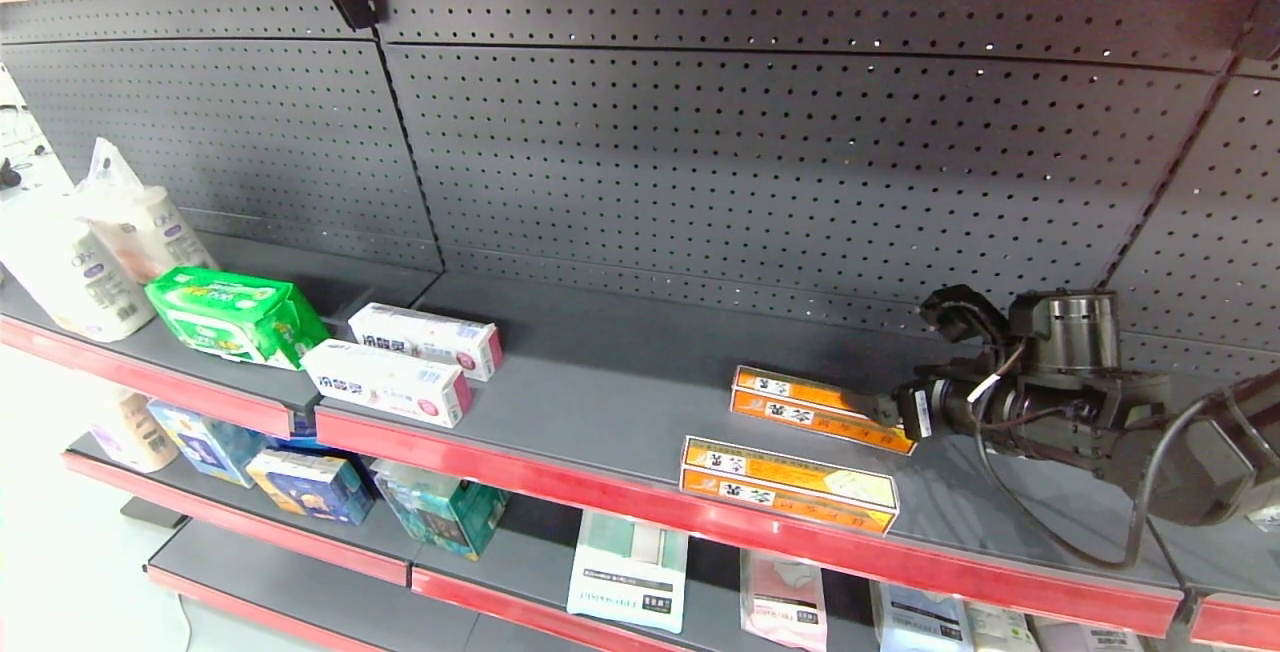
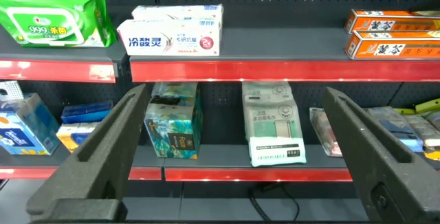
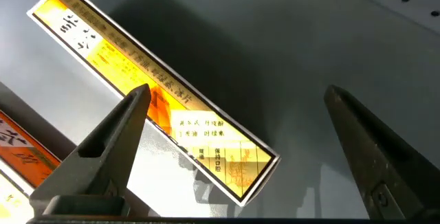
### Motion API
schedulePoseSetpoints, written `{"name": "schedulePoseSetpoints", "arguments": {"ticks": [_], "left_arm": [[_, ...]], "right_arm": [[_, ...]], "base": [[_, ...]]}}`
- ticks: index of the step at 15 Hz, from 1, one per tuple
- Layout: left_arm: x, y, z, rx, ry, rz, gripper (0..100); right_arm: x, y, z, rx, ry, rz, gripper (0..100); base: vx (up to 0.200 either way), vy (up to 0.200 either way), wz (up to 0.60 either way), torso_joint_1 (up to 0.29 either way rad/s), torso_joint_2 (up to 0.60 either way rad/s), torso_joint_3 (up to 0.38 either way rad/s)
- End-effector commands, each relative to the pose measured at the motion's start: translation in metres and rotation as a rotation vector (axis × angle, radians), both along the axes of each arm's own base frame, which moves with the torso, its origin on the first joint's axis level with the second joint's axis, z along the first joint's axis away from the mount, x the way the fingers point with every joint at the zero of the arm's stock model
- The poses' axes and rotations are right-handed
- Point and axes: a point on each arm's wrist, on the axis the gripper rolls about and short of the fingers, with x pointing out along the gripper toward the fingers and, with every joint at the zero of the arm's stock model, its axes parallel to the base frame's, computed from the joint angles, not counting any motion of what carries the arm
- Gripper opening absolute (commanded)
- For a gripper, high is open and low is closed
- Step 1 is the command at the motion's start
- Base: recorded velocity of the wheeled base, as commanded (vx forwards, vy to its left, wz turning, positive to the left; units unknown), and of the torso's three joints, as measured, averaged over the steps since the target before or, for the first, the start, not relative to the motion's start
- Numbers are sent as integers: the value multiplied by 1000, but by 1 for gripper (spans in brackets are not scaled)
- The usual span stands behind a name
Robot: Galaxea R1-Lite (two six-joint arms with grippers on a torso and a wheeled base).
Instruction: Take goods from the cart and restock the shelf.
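The right gripper point(image 3: 237, 92) was held wide open at the rear orange box point(image 3: 124, 52), which was laid flat on the shelf point(image 1: 620, 372). The left gripper point(image 2: 237, 92) was also seen open.

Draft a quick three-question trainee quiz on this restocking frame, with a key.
1. True or false: the right gripper is shut on the rear orange box.
2. What lies just to the robot's right of the green pack? A) two white boxes B) a bottle C) a tin
3. Fill in: ____ orange boxes lie on this shelf.
Key: 1 false, its jaws stand open at the box; 2 A; 3 two.
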Motion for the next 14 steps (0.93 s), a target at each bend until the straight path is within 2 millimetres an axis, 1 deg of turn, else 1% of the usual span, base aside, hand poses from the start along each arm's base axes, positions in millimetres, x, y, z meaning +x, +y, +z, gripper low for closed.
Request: {"name": "schedulePoseSetpoints", "arguments": {"ticks": [1, 14], "left_arm": [[0, 0, 0, 0, 0, 0, 100], [0, 0, 0, 0, 0, 0, 100]], "right_arm": [[1, 0, -5, -2, 15, 0, 100], [5, 4, -15, -6, 46, 10, 100]], "base": [[0, 0, 0, 0, 0, 0], [0, 0, 0, 0, 0, 0]]}}
